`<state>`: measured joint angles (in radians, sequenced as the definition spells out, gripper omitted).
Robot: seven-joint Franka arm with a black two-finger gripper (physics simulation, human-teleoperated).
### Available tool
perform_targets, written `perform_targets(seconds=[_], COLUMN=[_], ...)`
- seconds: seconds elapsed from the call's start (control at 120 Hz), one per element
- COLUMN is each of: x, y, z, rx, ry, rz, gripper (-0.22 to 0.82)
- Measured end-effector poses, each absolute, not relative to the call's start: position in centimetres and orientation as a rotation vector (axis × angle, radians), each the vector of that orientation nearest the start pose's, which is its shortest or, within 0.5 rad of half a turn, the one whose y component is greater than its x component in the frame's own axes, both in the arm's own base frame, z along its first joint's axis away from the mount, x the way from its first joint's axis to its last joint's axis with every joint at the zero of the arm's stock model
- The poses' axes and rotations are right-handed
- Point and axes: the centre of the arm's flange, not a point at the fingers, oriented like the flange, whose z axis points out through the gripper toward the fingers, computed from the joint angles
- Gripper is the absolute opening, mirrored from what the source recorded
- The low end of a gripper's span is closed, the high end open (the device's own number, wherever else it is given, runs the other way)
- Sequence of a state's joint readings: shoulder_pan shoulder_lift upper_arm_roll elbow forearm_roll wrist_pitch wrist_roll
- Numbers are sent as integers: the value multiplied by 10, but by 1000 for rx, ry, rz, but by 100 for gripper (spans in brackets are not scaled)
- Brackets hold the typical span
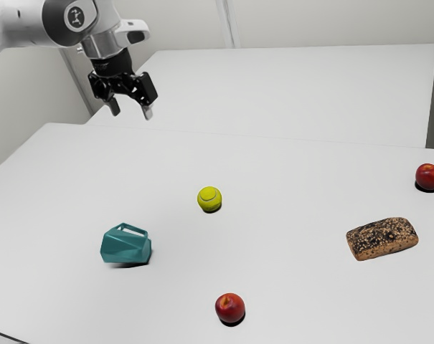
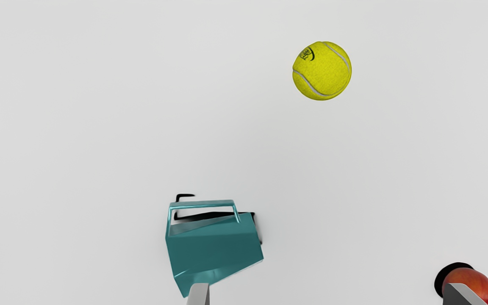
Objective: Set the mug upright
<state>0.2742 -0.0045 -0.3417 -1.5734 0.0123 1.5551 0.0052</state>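
While spread, empty fingers [image 2: 199, 294] hang well above the table [image 1: 288, 179], mug [image 1: 126, 246] lies on its side, tapered walls apt to slip under an off-centre grip, maybe rolling it into the tennis ball [image 1: 209, 199] beyond.

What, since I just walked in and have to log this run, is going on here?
A robot arm is at a table to set a mug upright, but nothing is being handled at this moment. The gripper hangs open and empty above the table. The mug lies on its side, with a ball, a loaf and two red fruits also on the table.
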Motion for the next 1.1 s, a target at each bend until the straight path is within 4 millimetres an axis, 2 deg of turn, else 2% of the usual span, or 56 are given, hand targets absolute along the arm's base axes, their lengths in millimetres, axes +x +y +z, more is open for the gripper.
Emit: perform_targets(seconds=[0.408,0.5,0.617,0.667,0.75,0.85,1.017,1.1], x=[547,541,525,515,499,481,463,452], y=[-52,-56,-58,-49,-24,-5,38,65], z=[619,620,605,593,574,547,494,470], rx=[-3113,-3115,-3142,-3161,-3209,-3274,-3412,-3488], ry=[156,162,146,107,17,-41,-139,-214], rz=[41,58,125,155,175,167,147,133], gripper=[60,60,60,60,60,60,60,60])
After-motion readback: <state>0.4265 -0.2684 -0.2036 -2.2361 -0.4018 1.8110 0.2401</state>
